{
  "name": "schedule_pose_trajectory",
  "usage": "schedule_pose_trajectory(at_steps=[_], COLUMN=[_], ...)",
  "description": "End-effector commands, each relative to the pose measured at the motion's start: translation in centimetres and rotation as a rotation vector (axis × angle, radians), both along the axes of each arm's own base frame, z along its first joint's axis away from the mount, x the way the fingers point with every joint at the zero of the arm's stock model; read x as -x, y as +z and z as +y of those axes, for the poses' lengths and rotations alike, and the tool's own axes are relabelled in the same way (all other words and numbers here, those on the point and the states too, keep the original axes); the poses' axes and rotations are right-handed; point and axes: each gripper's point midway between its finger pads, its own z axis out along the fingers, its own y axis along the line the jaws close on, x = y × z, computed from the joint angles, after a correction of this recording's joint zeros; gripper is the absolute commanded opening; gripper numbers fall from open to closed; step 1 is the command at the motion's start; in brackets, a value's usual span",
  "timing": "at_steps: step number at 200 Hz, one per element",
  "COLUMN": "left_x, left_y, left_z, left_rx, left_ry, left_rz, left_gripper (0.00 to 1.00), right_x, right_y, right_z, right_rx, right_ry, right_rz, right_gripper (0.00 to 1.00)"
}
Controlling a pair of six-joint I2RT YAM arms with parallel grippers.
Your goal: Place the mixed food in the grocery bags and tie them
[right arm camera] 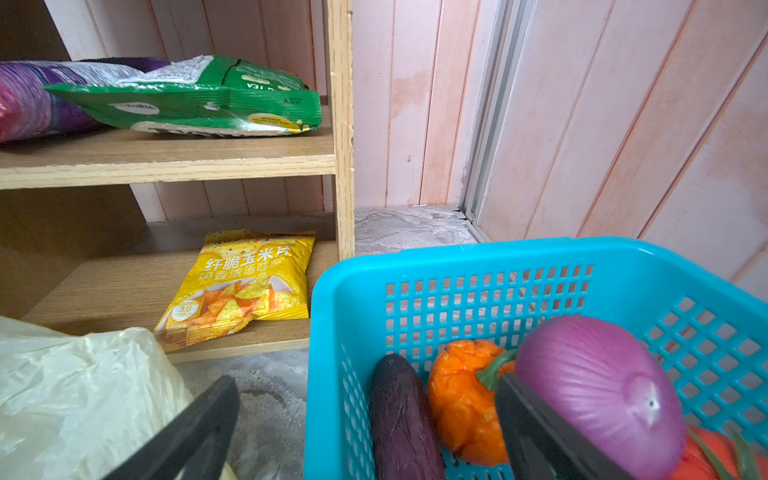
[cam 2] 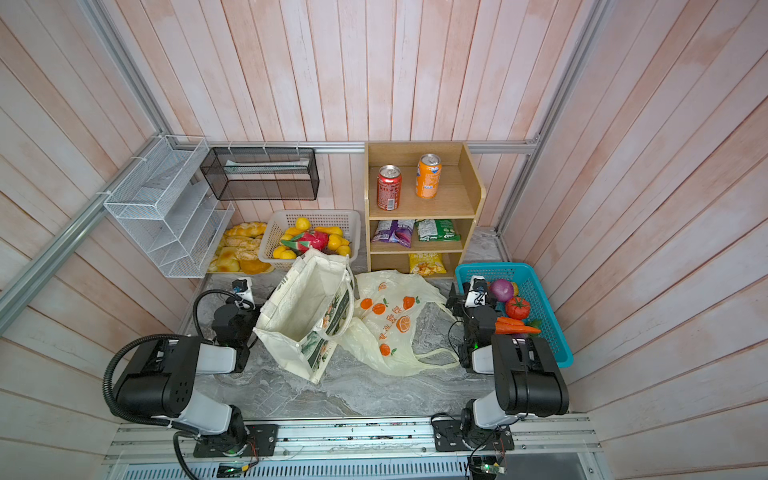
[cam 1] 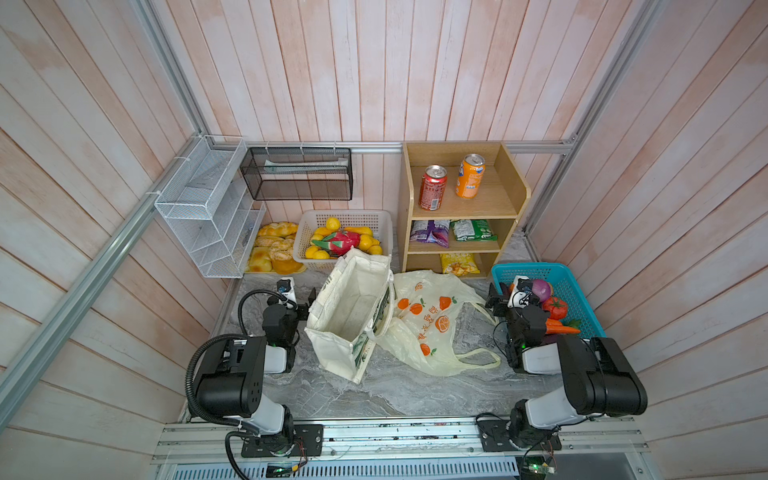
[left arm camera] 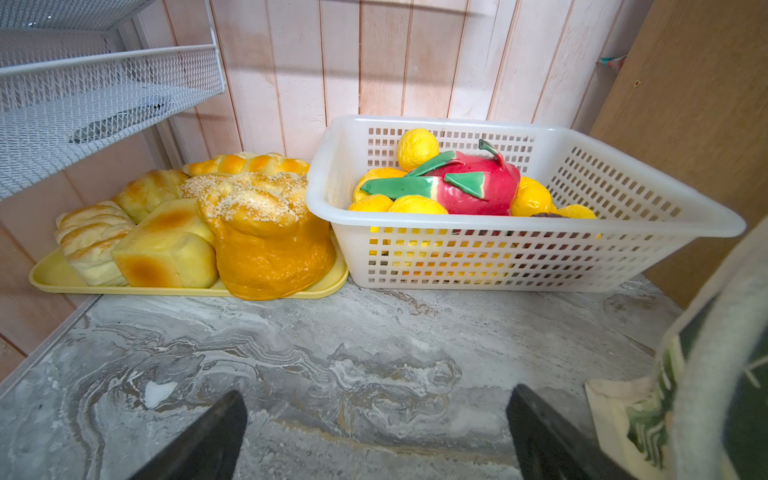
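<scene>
Along the left wall a white wire rack (cam 1: 208,208) is hanging above a yellow tray (left arm camera: 54,276) of toy bread loaves (left arm camera: 257,232). The left gripper (left arm camera: 376,395) is hovering over the grey marble tabletop (cam 1: 395,390) in front of that tray. Its jaws are standing spread wide with nothing between them, just beside the cream canvas tote (cam 1: 353,307). Behind the tote a white basket (left arm camera: 540,226) is holding yellow fruit (left arm camera: 415,147) and a toy dragon fruit (left arm camera: 469,187). The tote is standing with its mouth open, and the pale-yellow plastic bag (cam 1: 432,328) printed with oranges is lying crumpled against its right side. On the wooden shelf unit (cam 1: 515,183), the red soda can (cam 1: 432,188) is standing upright on the top shelf beside an orange soda can (cam 1: 470,176). The purple snack packet (cam 1: 429,232) is lying on the middle shelf next to a green snack packet (cam 1: 473,230). The right gripper (right arm camera: 365,380) is hanging with jaws spread wide and gripping nothing, one finger inside the blue basket (cam 1: 577,291) beside a purple onion (right arm camera: 598,386), the other outside it near the plastic bag. The orange toy carrots (cam 1: 561,328) are lying in that basket next to a toy tomato (cam 1: 555,307), partly hidden by the right arm (cam 1: 582,374).
</scene>
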Motion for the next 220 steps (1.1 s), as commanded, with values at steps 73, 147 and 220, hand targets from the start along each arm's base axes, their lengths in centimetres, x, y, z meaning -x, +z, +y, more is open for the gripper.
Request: schedule_pose_trajectory(at_steps=[73, 147, 220], left_x=[-0.3, -0.5, -1.3], left_y=[0.5, 1.2, 6.6], left_z=[0.2, 0.5, 3.5], left_rx=[-0.007, 0.011, 0.144], left_ry=[0.009, 0.002, 0.18], left_rz=[-0.014, -0.021, 0.003], left_gripper=[1.0, 1.0, 1.0], right_x=[0.0, -0.3, -0.6], right_y=[-1.6, -0.3, 4.2], right_z=[0.3, -0.7, -1.0], right_rx=[-0.031, -0.052, -0.245], right_ry=[0.048, -0.011, -0.052], right_rz=[0.065, 0.054, 0.06], right_gripper=[0.98, 0.98, 0.98])
